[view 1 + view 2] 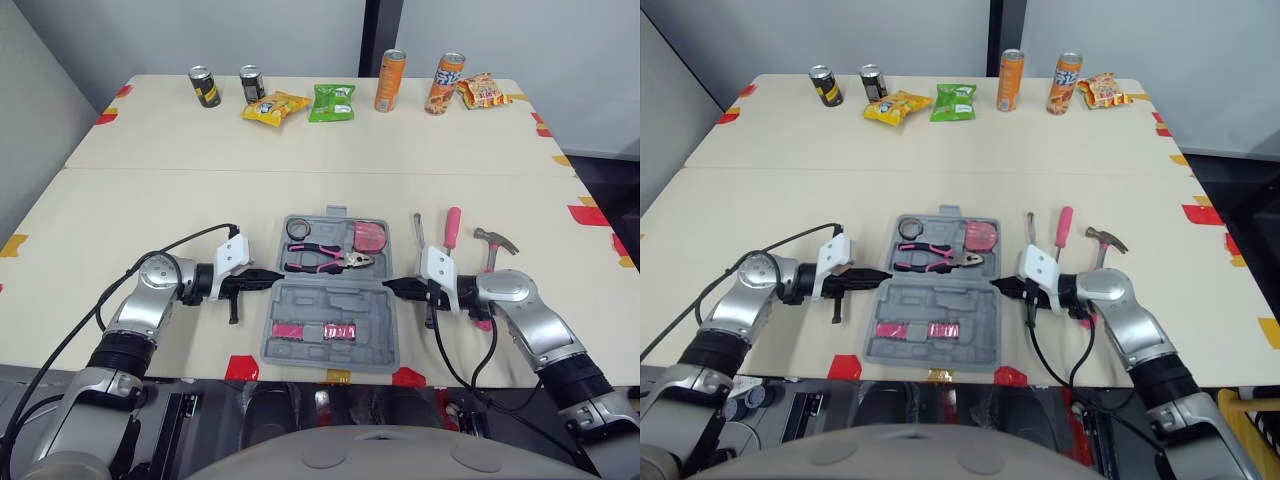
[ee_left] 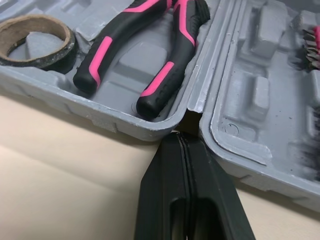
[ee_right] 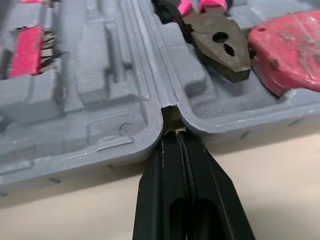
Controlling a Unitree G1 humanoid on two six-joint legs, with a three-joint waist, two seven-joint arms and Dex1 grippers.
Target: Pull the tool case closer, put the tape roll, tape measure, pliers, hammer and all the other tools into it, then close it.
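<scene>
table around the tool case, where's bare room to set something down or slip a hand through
Bare: the wide band of table between the far row of cans and snack bags and the tool case; also the stretch beyond the left gripper and its arm. Crowded: right of the case, where the screwdrivers, hammer and right gripper sit close together.

The grey plastic tool case [image 1: 330, 300] lies open and flat near the front edge of the tabletop [image 1: 150, 200], its hinge running left to right; the far half holds the dark tape roll [image 1: 297, 229] at the left, the pink tape measure [image 1: 368, 236] at the right, and the black-and-pink pliers [image 1: 325, 262] lying crosswise just nearer; the near half carries pink bit strips [image 1: 290, 330]; outside, just right of the case, lie a slim screwdriver [image 1: 418, 230], a pink-handled screwdriver [image 1: 452, 228] and the hammer [image 1: 492, 240].
</scene>
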